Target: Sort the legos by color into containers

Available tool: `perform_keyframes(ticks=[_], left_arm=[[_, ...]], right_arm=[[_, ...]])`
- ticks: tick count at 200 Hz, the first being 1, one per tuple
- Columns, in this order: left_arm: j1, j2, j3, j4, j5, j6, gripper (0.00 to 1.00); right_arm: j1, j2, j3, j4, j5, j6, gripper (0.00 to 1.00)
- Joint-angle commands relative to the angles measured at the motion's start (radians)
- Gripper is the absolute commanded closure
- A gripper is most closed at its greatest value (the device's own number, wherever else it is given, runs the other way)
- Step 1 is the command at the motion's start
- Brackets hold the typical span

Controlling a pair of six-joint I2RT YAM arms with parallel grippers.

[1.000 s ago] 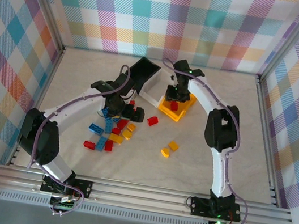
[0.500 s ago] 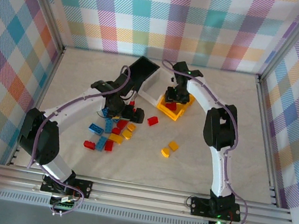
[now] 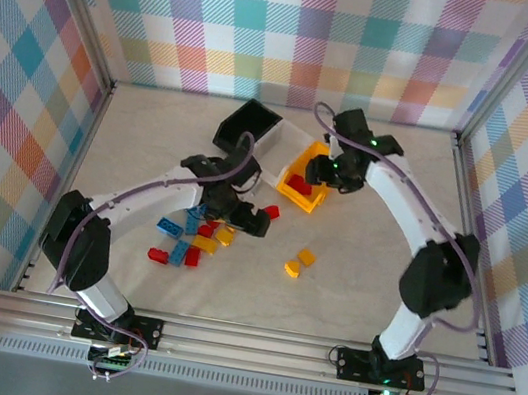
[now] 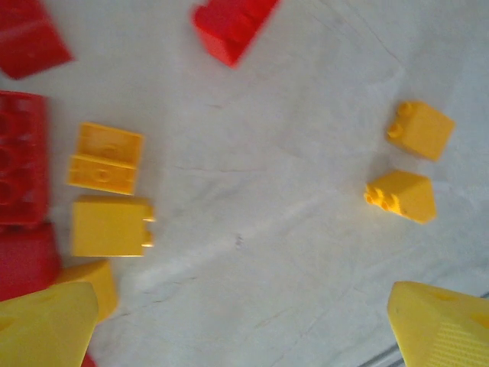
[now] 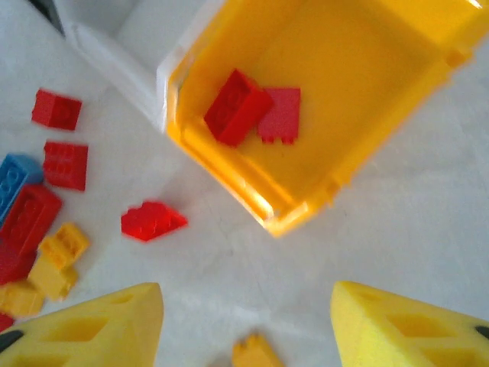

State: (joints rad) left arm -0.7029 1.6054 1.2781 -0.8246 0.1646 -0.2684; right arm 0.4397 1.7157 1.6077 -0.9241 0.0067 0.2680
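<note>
Since a second ago, the right gripper (image 3: 323,171) has been drawn off the top of the yellow bin (image 3: 304,200) to its far right side, the elbow swung wide to the right. The left gripper (image 3: 248,219) has been carried slightly right and nearer the arms' bases, by the pile's right edge.

From above, the containers are seen joined in a slanted row: the white bin (image 3: 272,146) against the yellow bin's left end, the black bin (image 3: 246,126) beyond it. Two red legos (image 3: 294,181) are lodged in the yellow bin; what the other two hold cannot be told. The pile of red, yellow and blue legos is spread left of and nearer than the yellow bin on the pale marbled table (image 3: 362,275). A lone red brick (image 3: 271,212) is just off the bin's near left corner, and two yellow bricks (image 3: 299,262) lie apart, nearer the arms' bases. The table is closed in by plaid walls (image 3: 302,32) and an aluminium frame (image 3: 251,337); bare table is left right of the bin.

At the left wrist, yellow fingertips (image 4: 46,325) are seen spread wide with nothing gripped, bare table beneath them. The lone red brick, the two yellow bricks and another yellow pair (image 4: 111,225) are ranged round that gap.

At the right wrist, the fingertips (image 5: 84,332) are likewise parted wide and nothing is held. The two red legos are shown touching, toward the yellow bin's white-bin end, the rest of its floor bare.
</note>
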Motion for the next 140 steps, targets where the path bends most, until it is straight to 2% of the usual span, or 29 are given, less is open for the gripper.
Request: perform_keyframes(ticks=[1,33,53,105,140], left_arm=[[-0.102,0.034,0.017,0.038,-0.001,-0.011,0.04],[-0.267,0.159,0.074,0.042,-0.031,-0.023,0.07],[-0.329,0.231,0.119,0.050,-0.056,-0.032,0.08],[-0.342,0.335,0.179,0.061,-0.077,-0.049,0.10],[-0.346,0.373,0.187,0.067,-0.075,-0.043,0.13]], right_arm=[[-0.035,-0.079,-0.143,-0.013,-0.013,0.043,0.34],[-0.108,-0.210,-0.302,0.015,-0.046,0.087,0.30],[-0.130,-0.257,-0.347,0.017,-0.061,0.097,0.30],[-0.162,-0.363,-0.414,0.003,-0.063,0.096,0.30],[-0.180,-0.379,-0.432,0.006,-0.091,0.099,0.30]])
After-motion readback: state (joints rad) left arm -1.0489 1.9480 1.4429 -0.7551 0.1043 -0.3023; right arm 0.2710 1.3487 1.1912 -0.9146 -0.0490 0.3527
